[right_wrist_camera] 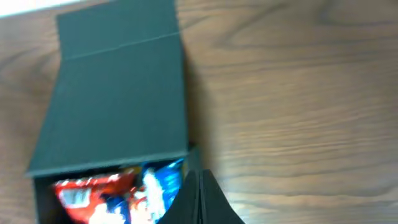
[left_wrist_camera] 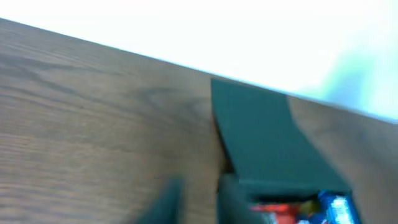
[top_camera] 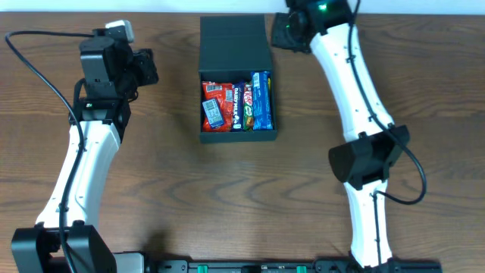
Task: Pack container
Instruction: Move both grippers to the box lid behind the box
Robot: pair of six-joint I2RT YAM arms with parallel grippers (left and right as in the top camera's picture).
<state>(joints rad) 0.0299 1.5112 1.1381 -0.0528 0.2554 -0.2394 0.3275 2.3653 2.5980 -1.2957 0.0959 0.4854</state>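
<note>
From above, the container sat near the far middle of the brown wooden table, its hinged lid thrown back flat toward the far edge. Inside lay snack packets packed side by side: a red one on the left, a dark purple bar in the middle and a blue one at the right wall. They looked squared up against each other, I'd guess so the lid could fold over without catching. The left gripper hung off to the left of the box, well apart from it, and the right gripper stood just beside the lid's far right corner. Neither seemed to touch anything from that height.

Through the left wrist camera, everything was blurred. The dark lid ran up the middle, with a strip of red and blue wrappers showing at the bottom. The left gripper's fingers were only a dim shadow at the lower edge, apparently drawn together with nothing between them.

The right wrist camera looked down the lid toward the open box, the red packet and blue packet peeping out below it. The right gripper's fingers were pressed shut into one dark wedge, empty, close to the box's right side. To my eye the packing was done and closing the lid was what remained.
</note>
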